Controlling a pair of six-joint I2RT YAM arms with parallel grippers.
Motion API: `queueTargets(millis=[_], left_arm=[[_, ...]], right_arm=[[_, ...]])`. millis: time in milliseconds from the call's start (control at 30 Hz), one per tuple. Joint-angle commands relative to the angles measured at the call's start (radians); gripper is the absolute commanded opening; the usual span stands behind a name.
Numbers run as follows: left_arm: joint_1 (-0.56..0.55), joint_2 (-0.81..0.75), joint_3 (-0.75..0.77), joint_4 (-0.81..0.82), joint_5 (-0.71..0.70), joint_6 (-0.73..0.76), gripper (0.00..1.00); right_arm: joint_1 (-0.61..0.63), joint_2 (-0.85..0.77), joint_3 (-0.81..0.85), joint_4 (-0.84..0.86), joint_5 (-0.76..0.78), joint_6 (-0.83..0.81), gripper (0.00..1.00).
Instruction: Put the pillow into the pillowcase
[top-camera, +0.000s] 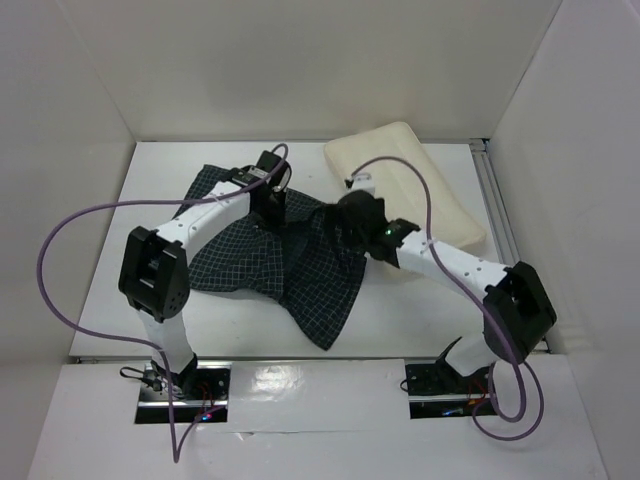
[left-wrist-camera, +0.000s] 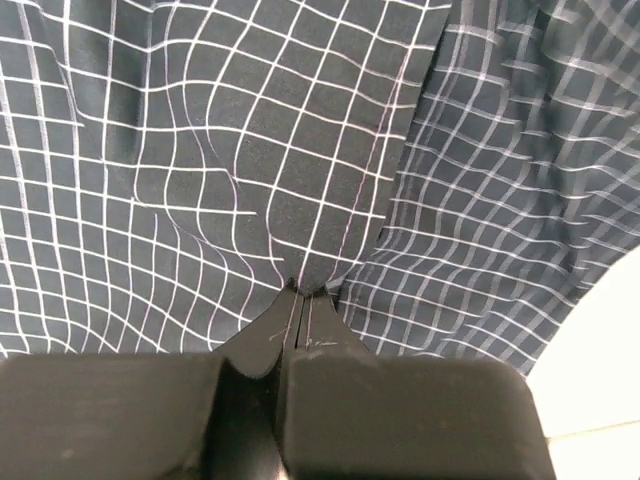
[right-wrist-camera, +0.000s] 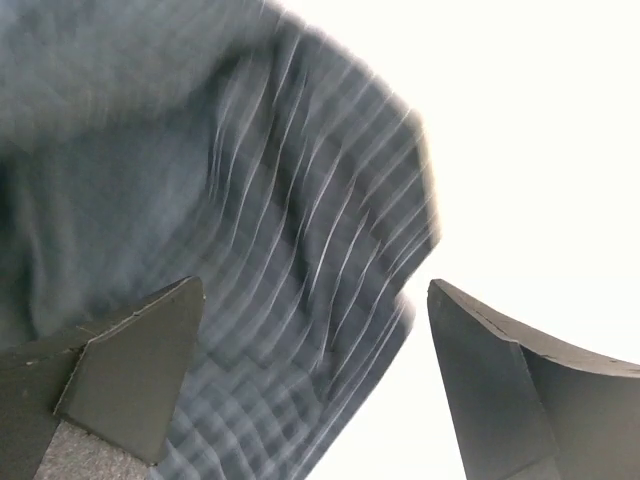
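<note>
On table (top-camera: 425, 325): rumpled grid-check pillowcase (left-wrist-camera: 300, 170) pinched by left claw (left-wrist-camera: 300, 292); plump cream pillow (top-camera: 425, 180)

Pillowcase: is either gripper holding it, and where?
The left gripper is shut on the pillowcase, pinching a small fold of cloth at its fingertips. The right gripper is open over the cloth, holding nothing.

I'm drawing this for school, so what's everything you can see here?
pillow: one, cream, far right of the table.
pillowcase: one, dark with white checks, crumpled mid-table.
table: one, white, under everything.
cables: two, purple, one looping off each arm.
arms: two, white and black, bolted at the near edge.
left gripper: one, black, shut, pinching the pillowcase.
right gripper: one, black, open by the pillowcase's edge.
</note>
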Motion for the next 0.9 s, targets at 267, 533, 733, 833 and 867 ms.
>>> queueTargets(millis=[267,533,733,833,867], left_arm=[[0.029,0.004,0.057,-0.022,0.094,-0.055,0.00],[0.047,-0.005,0.066,-0.031,0.105,-0.055,0.00],[0.066,0.015,0.075,-0.031,0.138,-0.046,0.00],[0.076,0.024,0.084,-0.031,0.140,-0.046,0.00],[0.076,0.024,0.084,-0.031,0.140,-0.046,0.00]], right_arm=[[-0.247,0.708,0.786,-0.190,0.091,-0.233,0.89],[-0.384,0.732,0.891,-0.176,-0.043,-0.224,0.00],[-0.421,0.335,0.457,-0.016,-0.276,-0.224,0.00],[-0.412,0.071,0.270,0.046,-0.330,-0.215,0.00],[-0.403,-0.059,0.153,0.061,-0.342,-0.188,0.00]])
